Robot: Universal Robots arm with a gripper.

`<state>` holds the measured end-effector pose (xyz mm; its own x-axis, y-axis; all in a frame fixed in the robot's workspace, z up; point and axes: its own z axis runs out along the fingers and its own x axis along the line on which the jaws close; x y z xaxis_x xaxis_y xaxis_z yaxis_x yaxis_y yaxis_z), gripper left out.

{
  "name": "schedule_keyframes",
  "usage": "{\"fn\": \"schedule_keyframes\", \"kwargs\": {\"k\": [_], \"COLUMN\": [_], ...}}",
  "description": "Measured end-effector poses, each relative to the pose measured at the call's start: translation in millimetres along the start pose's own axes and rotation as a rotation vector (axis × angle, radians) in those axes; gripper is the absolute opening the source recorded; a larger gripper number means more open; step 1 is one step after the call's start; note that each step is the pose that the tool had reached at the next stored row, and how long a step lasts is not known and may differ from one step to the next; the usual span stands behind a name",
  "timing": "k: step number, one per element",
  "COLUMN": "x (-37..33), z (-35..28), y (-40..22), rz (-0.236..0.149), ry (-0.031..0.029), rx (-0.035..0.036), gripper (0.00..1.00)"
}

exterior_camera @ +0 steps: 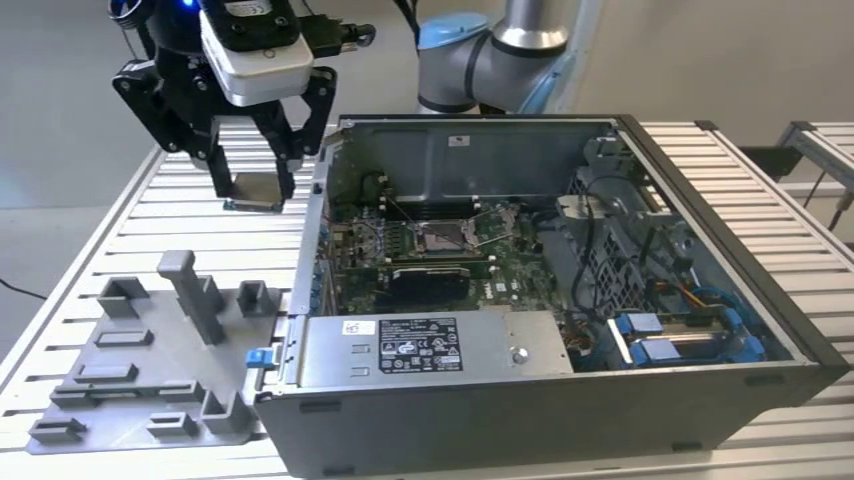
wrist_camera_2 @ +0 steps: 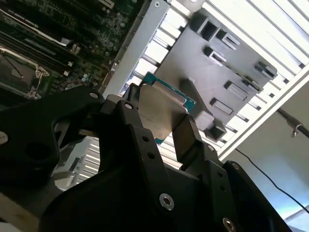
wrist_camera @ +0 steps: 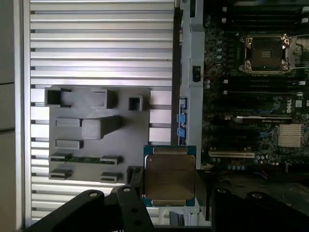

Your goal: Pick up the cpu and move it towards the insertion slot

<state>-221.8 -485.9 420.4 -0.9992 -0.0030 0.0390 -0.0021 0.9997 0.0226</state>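
My gripper (exterior_camera: 255, 192) clamped the cpu (wrist_camera: 169, 176) between its fingers, in the air above the slatted table (exterior_camera: 80, 250), near the open computer case's (exterior_camera: 534, 430) wall, well apart from the insertion slot (exterior_camera: 441, 237).

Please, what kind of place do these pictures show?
Probably a robotics lab bench for computer assembly: an open computer case on a slatted aluminium table, a grey fixture plate beside it, and the gripper holding the cpu.
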Motion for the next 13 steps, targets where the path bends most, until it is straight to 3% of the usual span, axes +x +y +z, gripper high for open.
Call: {"fn": "schedule_keyframes", "kwargs": {"k": [2,11,13], "x": [-3.4,-6.6,-9.1], "z": [1.3,11.8,12.9], "y": [0.5,3.2,3.6], "rz": [-0.003,-0.035,-0.038], "ry": [-0.0005,-0.0266,-0.0288], "rx": [0.0001,0.0014,0.0015], "gripper": [0.00,0.00,0.00]}}
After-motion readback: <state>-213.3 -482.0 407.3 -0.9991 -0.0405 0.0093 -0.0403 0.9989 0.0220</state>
